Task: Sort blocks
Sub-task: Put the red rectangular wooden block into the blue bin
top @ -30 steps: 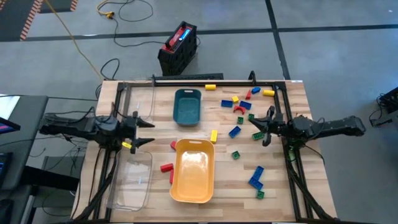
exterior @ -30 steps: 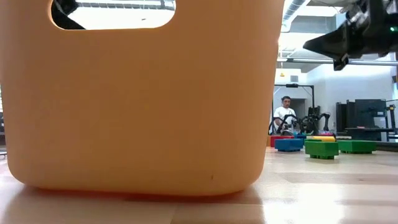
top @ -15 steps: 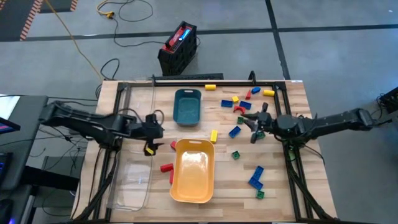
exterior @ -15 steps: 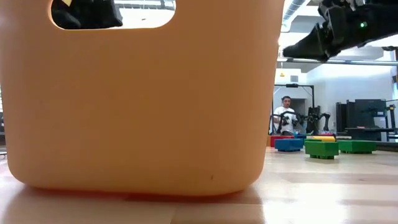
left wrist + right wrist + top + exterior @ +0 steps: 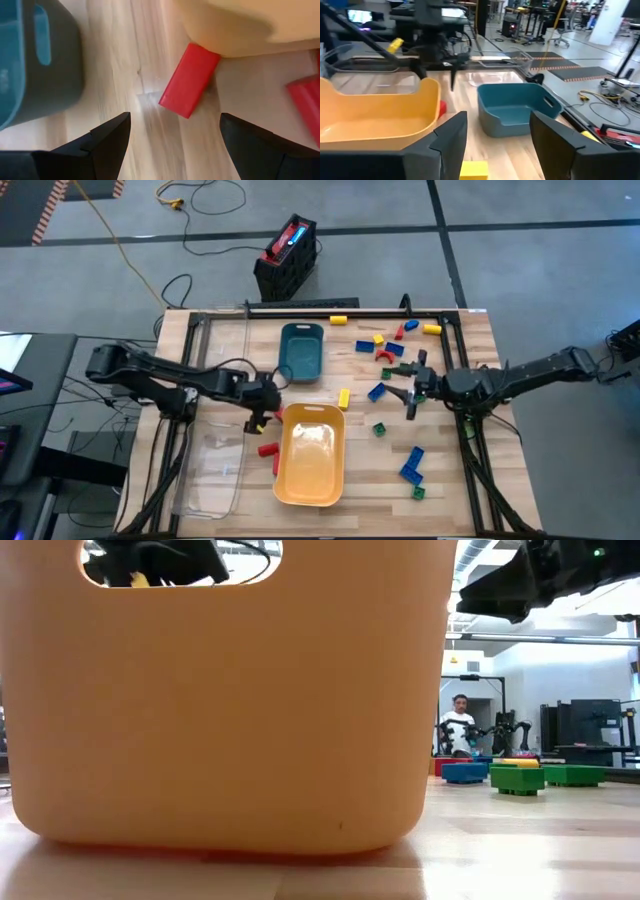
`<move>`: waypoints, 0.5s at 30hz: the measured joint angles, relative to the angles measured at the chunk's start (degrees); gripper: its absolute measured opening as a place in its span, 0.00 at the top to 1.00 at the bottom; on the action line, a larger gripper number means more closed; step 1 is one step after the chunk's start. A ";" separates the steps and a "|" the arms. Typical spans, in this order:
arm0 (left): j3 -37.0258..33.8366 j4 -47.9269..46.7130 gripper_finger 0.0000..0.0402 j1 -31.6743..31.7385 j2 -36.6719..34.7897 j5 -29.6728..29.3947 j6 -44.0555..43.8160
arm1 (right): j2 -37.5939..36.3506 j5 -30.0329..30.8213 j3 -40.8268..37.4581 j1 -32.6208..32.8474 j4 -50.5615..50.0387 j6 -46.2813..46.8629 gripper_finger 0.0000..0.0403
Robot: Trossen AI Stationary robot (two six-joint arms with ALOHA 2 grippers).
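Left gripper [image 5: 172,137] open over red block [image 5: 189,79] touching yellow tray [image 5: 310,452]; you centre, then descend. Right gripper [image 5: 412,390] open, waiting right.

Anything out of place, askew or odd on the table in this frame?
Nothing looks damaged or spilled. The blocks lie loose on the table, mostly on its right half. One red block sits tight against the yellow tray, its far end hidden by the tray's corner. The left gripper hovers open above it; the right gripper is open over the loose blocks.
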 joint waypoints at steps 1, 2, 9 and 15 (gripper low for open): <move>0.01 0.48 0.25 0.59 0.66 0.75 0.38 | 0.00 0.00 0.00 0.51 -0.06 -0.02 0.43; 0.02 0.92 0.25 1.08 1.28 1.41 0.68 | 0.00 -0.02 0.00 0.99 -0.17 -0.02 0.43; 0.98 3.55 0.25 2.98 4.78 4.25 3.02 | -0.04 0.00 0.00 1.85 -0.17 -0.34 0.43; 3.99 3.15 0.25 2.97 9.93 7.49 5.52 | -0.04 0.00 0.00 1.85 -0.15 -1.37 0.43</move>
